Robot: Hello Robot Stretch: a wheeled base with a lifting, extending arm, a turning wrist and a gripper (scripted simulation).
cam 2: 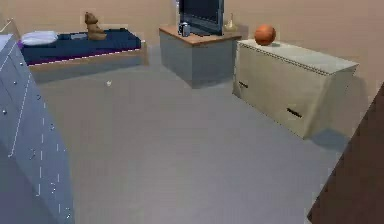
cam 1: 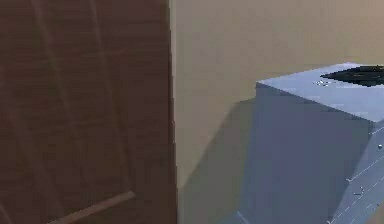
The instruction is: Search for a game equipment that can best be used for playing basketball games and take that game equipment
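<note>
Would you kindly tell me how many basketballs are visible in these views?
1. The orange basketball rests on top of the pale wooden chest in the arm side view's upper right, right of the television stand. More may be hidden behind furniture.

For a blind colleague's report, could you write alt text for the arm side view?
A round orange ball rests on a pale wooden chest at the right. Left of it a dark television stands on a grey cabinet, and a low bed with a dark blue cover lies at upper left.
</note>
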